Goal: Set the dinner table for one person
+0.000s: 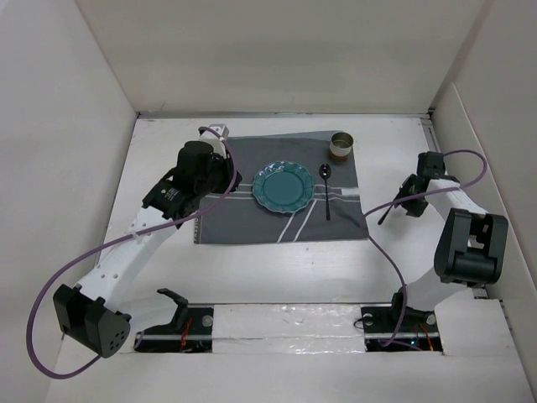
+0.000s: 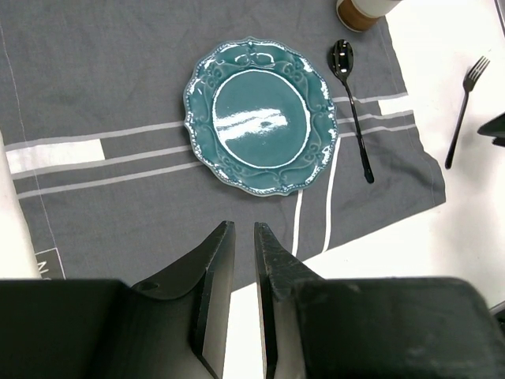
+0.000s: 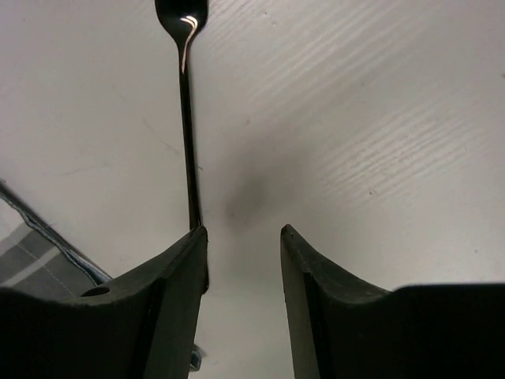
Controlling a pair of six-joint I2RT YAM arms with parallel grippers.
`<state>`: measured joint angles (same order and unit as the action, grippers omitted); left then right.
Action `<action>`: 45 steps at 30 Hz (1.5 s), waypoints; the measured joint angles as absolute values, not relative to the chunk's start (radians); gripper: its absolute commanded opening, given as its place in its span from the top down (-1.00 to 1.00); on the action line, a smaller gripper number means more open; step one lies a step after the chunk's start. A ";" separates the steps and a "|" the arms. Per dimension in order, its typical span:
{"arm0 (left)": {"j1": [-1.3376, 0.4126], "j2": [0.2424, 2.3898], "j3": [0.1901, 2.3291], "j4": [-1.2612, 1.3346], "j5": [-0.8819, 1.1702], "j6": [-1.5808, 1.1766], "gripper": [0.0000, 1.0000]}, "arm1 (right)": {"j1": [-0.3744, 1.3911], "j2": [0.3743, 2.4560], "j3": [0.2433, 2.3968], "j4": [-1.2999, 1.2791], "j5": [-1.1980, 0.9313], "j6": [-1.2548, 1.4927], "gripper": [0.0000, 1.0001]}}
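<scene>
White table (image 1: 252,269) below: right gripper (image 3: 243,233) fingers stand apart, fork (image 3: 187,118) handle at one fingertip, tines toward twelve o'clock; left gripper (image 2: 243,229) fingers barely parted, empty.

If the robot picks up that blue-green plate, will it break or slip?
The plate looks glazed and shiny, so it is probably slippery to grip. It seems ceramic, so likely stiff and breakable if dropped. Lying flat on the placemat, it should not roll.

The plate (image 2: 256,118) is glossy, the cloth placemat (image 2: 102,71) and dinner table (image 2: 442,237) matt
</scene>
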<state>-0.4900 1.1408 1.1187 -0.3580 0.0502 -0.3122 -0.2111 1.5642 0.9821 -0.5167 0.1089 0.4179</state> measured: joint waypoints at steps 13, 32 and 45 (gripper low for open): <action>-0.490 1.114 1.099 -0.359 0.059 -0.312 0.72 | -0.215 1.793 1.173 -0.512 0.075 0.385 0.33; -0.490 1.068 1.099 -0.357 0.032 -0.311 0.70 | -0.155 1.897 1.285 -0.620 0.132 0.361 1.00; -0.490 1.064 1.156 -0.379 0.035 -0.308 0.52 | 0.039 1.740 1.512 -0.756 0.145 0.368 1.00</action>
